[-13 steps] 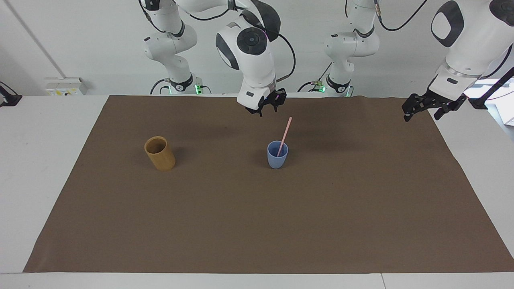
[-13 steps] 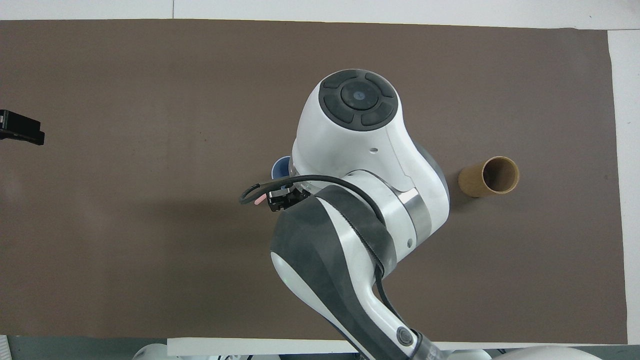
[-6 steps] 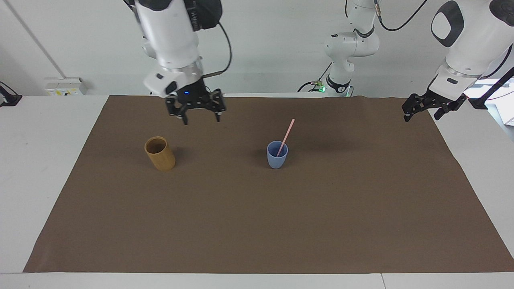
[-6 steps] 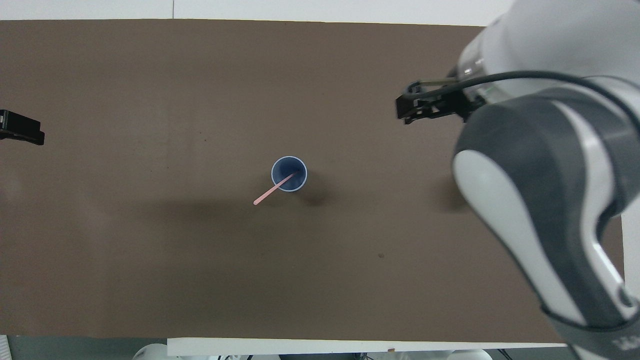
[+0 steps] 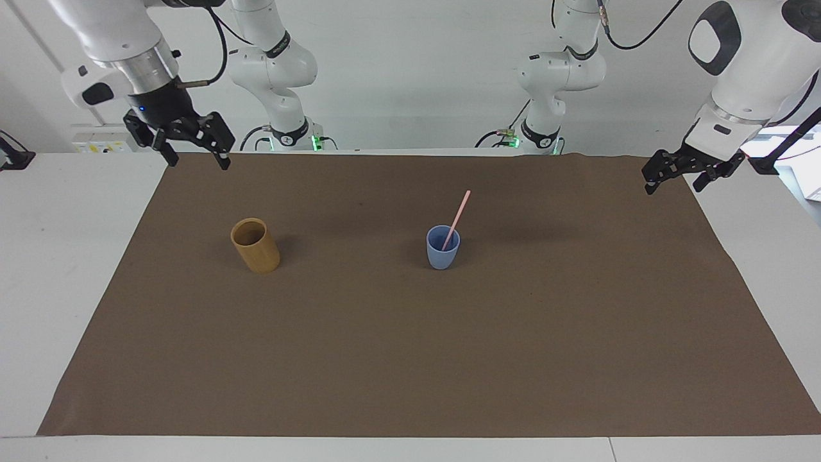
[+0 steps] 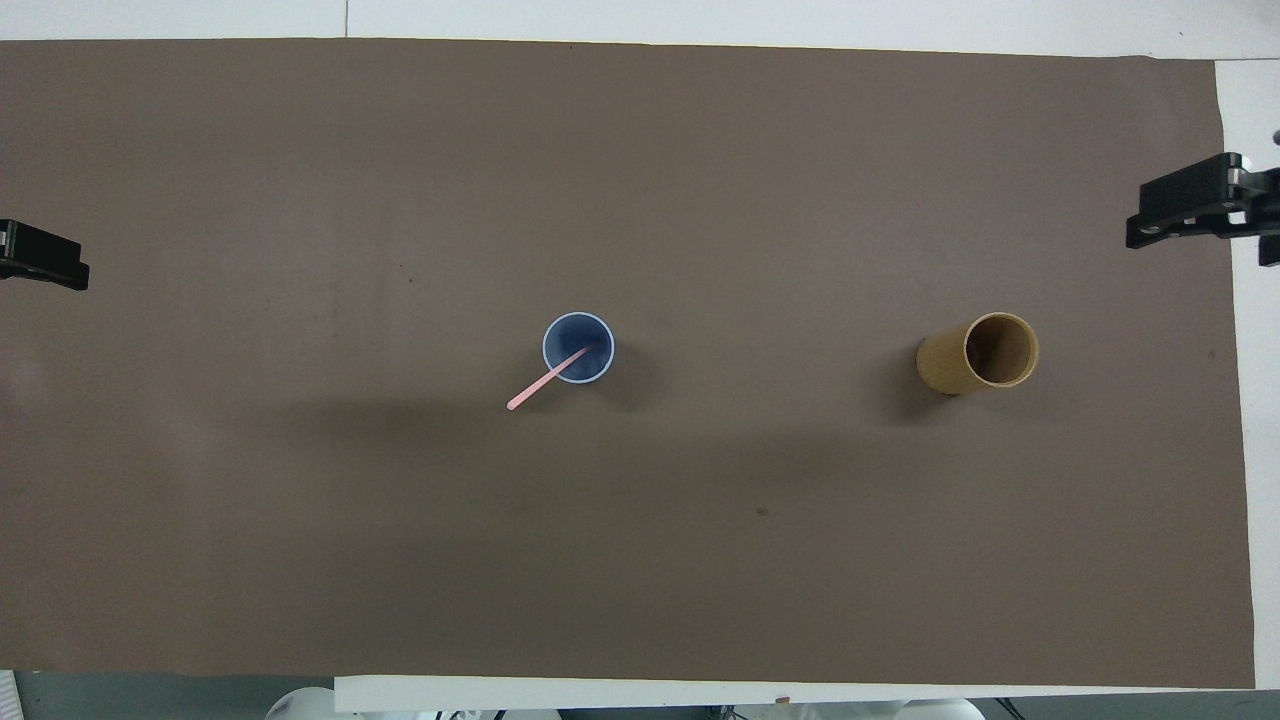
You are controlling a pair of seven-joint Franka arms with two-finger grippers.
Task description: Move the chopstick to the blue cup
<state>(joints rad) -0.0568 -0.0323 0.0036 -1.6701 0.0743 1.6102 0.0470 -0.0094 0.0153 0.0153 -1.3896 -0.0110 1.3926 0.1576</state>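
Pale-pink chopstick (image 5: 455, 219) leans in the blue cup (image 5: 442, 255) mid-bench. I see the right gripper (image 5: 192, 154) and left gripper (image 5: 675, 178) raised over opposite ends, jaws apart, empty.

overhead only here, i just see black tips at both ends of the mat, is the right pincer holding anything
Observer: No. In the facing view the right pincer hangs open and empty, raised over the edge of the mat at the right arm's end.
Operator: and the chopstick, standing in the blue cup or just lying across it
Observer: Standing in it. The chopstick has its lower end inside the blue cup, leans on the rim, and its upper part sticks up well above the cup.
Operator: left pincer?
Observer: The left pincer is open and empty too, up in the air over the mat's edge at the left arm's end; that arm waits.
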